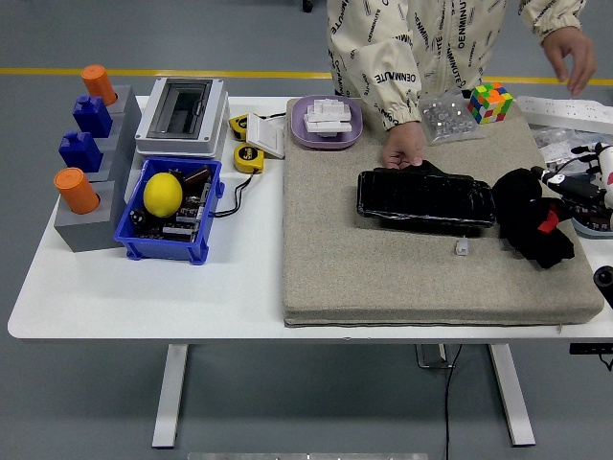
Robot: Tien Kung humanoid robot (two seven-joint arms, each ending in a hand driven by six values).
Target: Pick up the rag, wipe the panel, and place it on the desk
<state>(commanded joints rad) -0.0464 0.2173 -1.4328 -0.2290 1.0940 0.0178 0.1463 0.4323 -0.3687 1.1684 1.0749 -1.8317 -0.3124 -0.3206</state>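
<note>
Released from the right hand: a dark rag [538, 240], at the right of the frame, just right of the black panel [425, 199] at centre right on the mat [383, 278]. Holding the panel's upper-left edge: a person's hand [403, 150].

**Hidden and cut off**

The right hand [536, 222] is a dark mass at 3 o'clock; it has let go of the black rag [529, 206] bunched there, and its arm runs off the right edge. The person [421, 48] at 12 o'clock is cut off above the chest. A person's hand [402, 151] covers part of the black panel's [425, 198] far edge. The blue bin's [203, 251] small parts are too cluttered to identify.
</note>
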